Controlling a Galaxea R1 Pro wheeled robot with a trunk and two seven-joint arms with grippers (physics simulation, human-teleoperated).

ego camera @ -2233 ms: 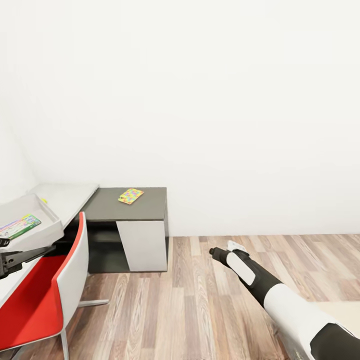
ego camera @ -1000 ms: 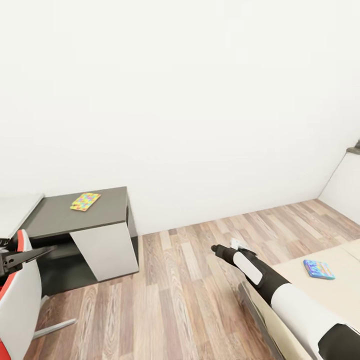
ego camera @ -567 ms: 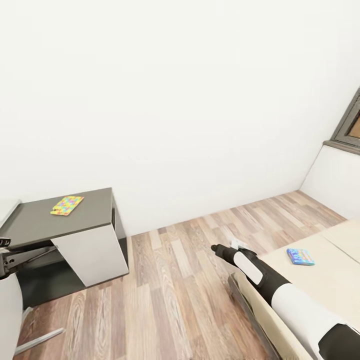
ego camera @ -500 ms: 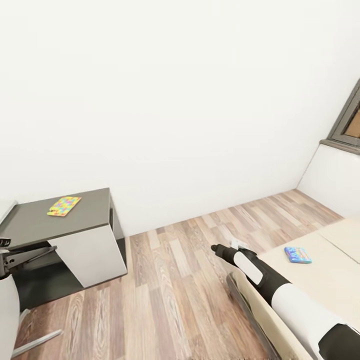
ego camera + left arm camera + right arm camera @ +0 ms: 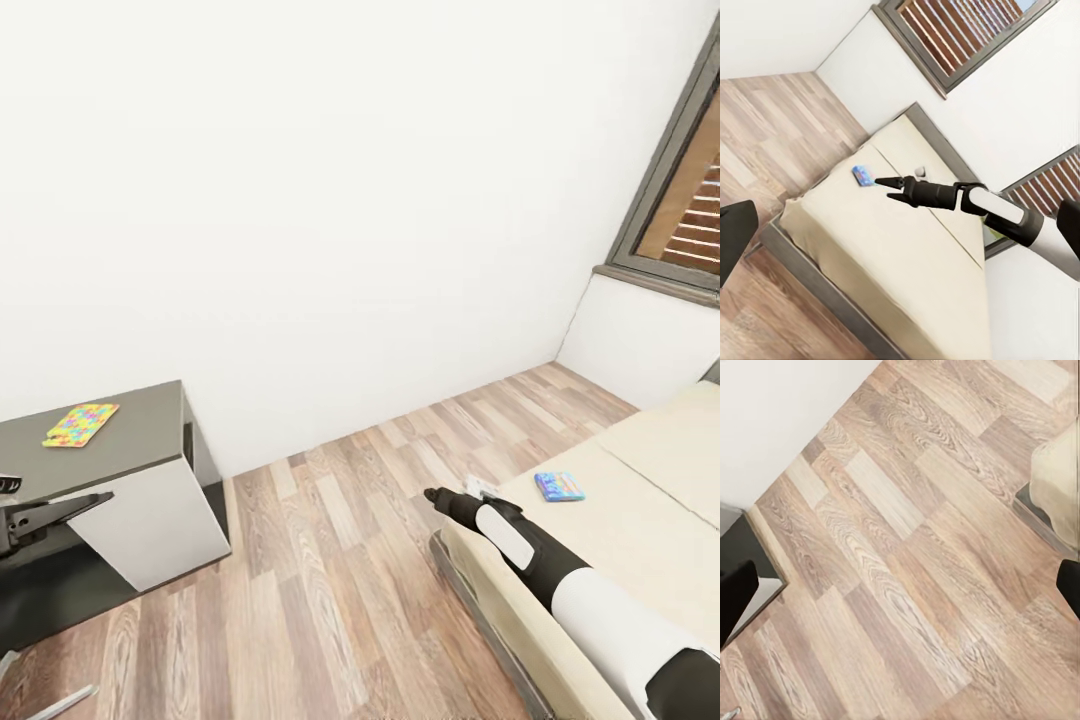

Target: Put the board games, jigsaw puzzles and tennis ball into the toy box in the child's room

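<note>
A jigsaw puzzle [image 5: 80, 424], a flat square of yellow, pink, blue and green pieces, lies on a low dark grey desk [image 5: 130, 440] at the left. A small blue board game [image 5: 559, 487] rests on the beige bed [image 5: 640, 520] at the right, and the left wrist view has the board game [image 5: 864, 175] as well. My right gripper [image 5: 432, 496] hangs open over the floor by the bed's corner, empty, a short way from the blue box. At the left edge my left gripper [image 5: 100, 498] is open and empty, in front of the dark desk. The toy box and the table are out of view.
Wood plank floor [image 5: 340, 560] lies between the dark desk and the bed. A white wall runs behind, with a grey-framed window [image 5: 680, 190] at the upper right. The bed's thin grey frame [image 5: 480, 610] passes under my right forearm.
The head view has swung right: the toy box, pale table and red chair left the picture, and the bed, blue board game and window came in. Both arms keep their pose.
</note>
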